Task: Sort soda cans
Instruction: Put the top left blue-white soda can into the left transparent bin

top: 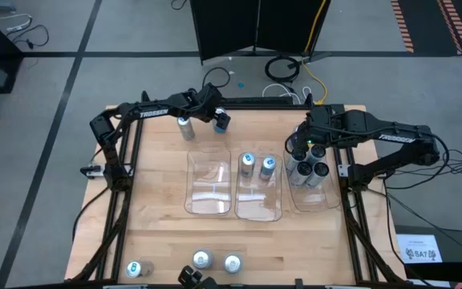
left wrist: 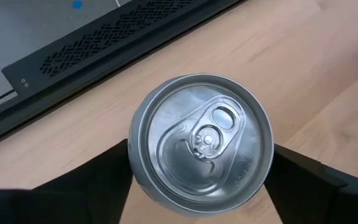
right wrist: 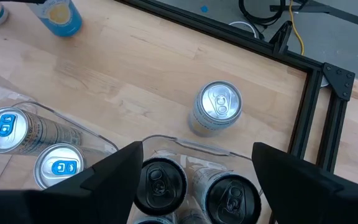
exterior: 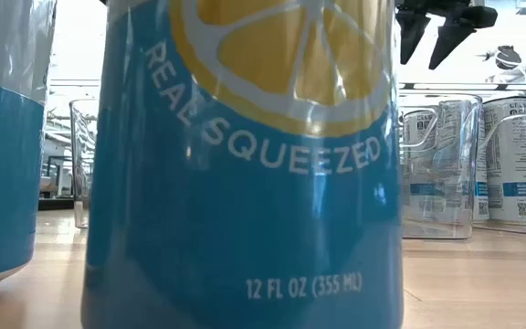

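My left gripper (top: pixel 220 119) is near the table's far edge, shut around a blue soda can (left wrist: pixel 202 144) with a silver top; the right wrist view shows that can (right wrist: pixel 61 15) as blue with a yellow mark. A silver can (top: pixel 185 128) stands on its base beside it. My right gripper (right wrist: pixel 194 180) hangs open above the right clear tray (top: pixel 314 198), where several dark cans (right wrist: pixel 160 183) stand. Two blue-tabbed cans (top: pixel 247 164) stand in the middle tray (top: pixel 257 210). Another silver can (right wrist: pixel 216 106) stands on the table beyond the right tray. My left gripper holds the blue can by its side wall (left wrist: pixel 135 180) just below the top rim, pinched between the two fingers (left wrist: pixel 98 183), one on each side. The fingers come from above, pointing down. The can is upright. Whether its base is on the table, I cannot tell.
The left clear tray (top: pixel 208 205) holds no cans. Three cans (top: pixel 202 259) stand at the table's near edge; one blue can (exterior: pixel 245 164) fills most of the low view. A black frame rail (right wrist: pixel 309 118) runs along the far and right sides.
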You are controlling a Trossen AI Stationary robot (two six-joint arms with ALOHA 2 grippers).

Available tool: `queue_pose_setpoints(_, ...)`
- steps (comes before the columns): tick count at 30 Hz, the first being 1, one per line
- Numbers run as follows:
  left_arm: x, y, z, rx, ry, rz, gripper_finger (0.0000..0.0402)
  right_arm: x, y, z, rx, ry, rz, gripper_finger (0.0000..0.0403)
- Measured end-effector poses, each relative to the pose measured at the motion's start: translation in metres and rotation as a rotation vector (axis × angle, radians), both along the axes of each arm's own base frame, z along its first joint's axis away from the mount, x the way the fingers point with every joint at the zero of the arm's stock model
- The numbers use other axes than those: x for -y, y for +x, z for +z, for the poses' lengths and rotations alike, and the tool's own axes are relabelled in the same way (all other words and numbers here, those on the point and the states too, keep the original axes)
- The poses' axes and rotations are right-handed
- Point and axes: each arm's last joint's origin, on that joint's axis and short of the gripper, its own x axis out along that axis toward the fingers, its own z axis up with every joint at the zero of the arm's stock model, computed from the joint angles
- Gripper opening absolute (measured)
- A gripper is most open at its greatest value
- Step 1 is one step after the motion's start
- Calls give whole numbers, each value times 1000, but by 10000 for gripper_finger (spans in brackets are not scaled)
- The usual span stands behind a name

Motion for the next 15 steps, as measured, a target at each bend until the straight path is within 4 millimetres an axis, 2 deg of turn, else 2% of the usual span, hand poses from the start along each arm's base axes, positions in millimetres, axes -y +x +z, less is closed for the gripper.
queue_pose_setpoints(3,0,-1,0,0,-11,4,288,0,0,0,0,0,0,295)
queue_pose_setpoints(8,7,-6,13,17,-24,-10,288,0,0,0,0,0,0,295)
queue_pose_setpoints(12,17,-16,46,101,-7,-38,288,0,0,0,-2,-1,3,295)
queue_pose_setpoints(15,32,-30,74,138,1,-62,288,0,0,0,-4,-1,6,295)
